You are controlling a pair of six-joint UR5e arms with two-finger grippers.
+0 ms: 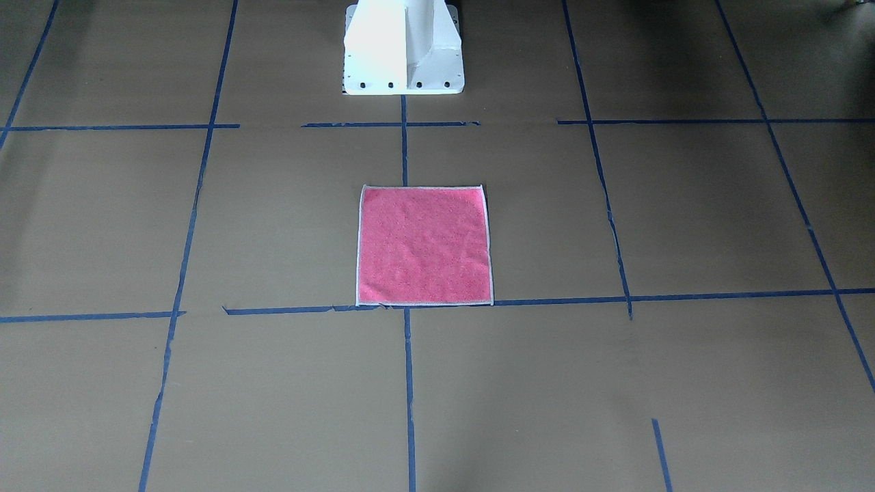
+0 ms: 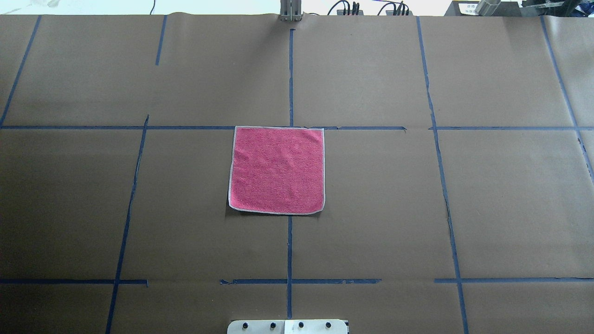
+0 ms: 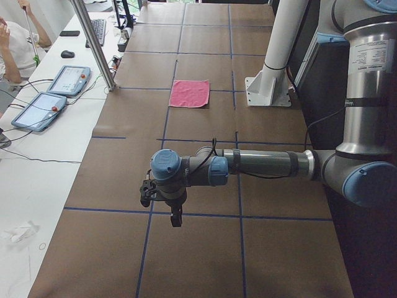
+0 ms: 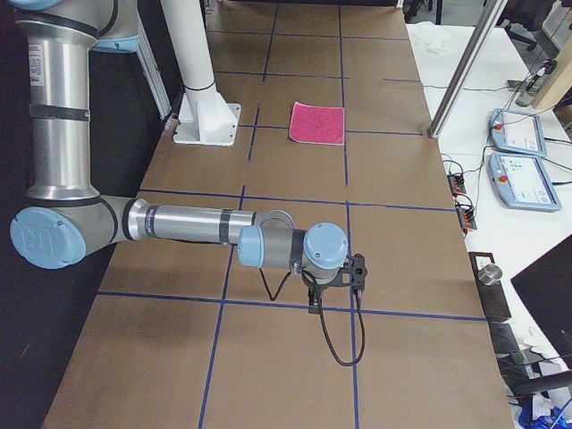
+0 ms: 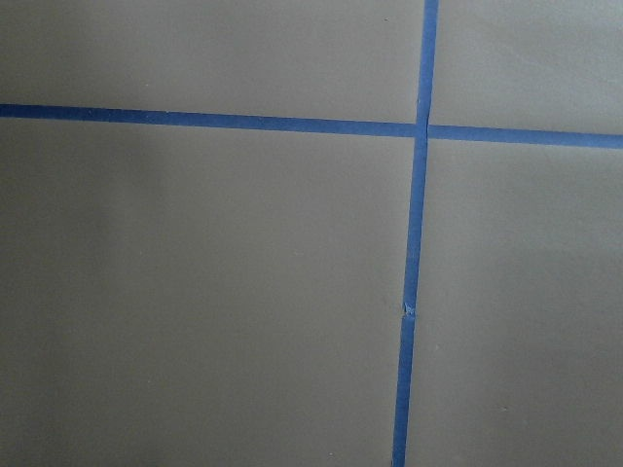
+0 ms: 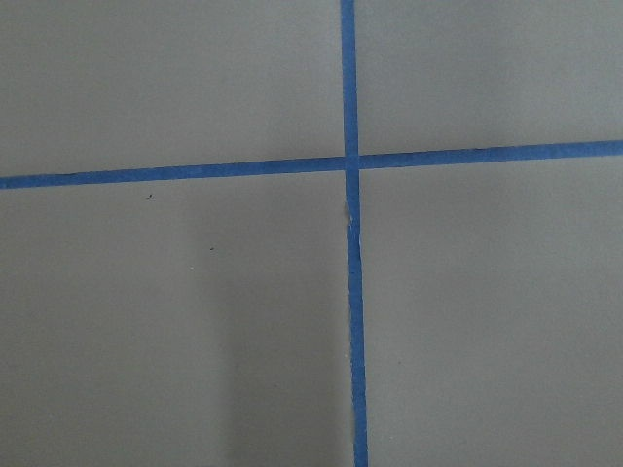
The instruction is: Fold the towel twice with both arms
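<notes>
**Status.** The towel (image 2: 277, 170) lies flat and unfolded, pink face up. It sits about midway between the left and right ends of the surface (image 2: 371, 208) and well clear of all four corners. Its edge farthest from the robot runs along a blue tape line (image 2: 362, 128). The white pedestal (image 1: 403, 48) stands apart from it at the robot-side edge.

**Arms.** The left gripper (image 3: 175, 218) hangs above the surface toward its left end, and the right gripper (image 4: 315, 299) hangs toward its right end. Both are well apart from the towel and neither touches anything. They appear only in the side views, so I cannot tell whether either is open or closed. Both wrist cameras show only bare surface and tape.

**Step in hand.** In my judgement no fold has been made and the task is at its start.

**Next move.** Both arms need to travel inward to the towel, and each needs to take one corner of the same edge. That edge must then be lifted evenly and laid onto the opposite edge.

**Risk.** Thin cloth lying flat is hard to pinch, and an uneven lift would skew the fold.
</notes>
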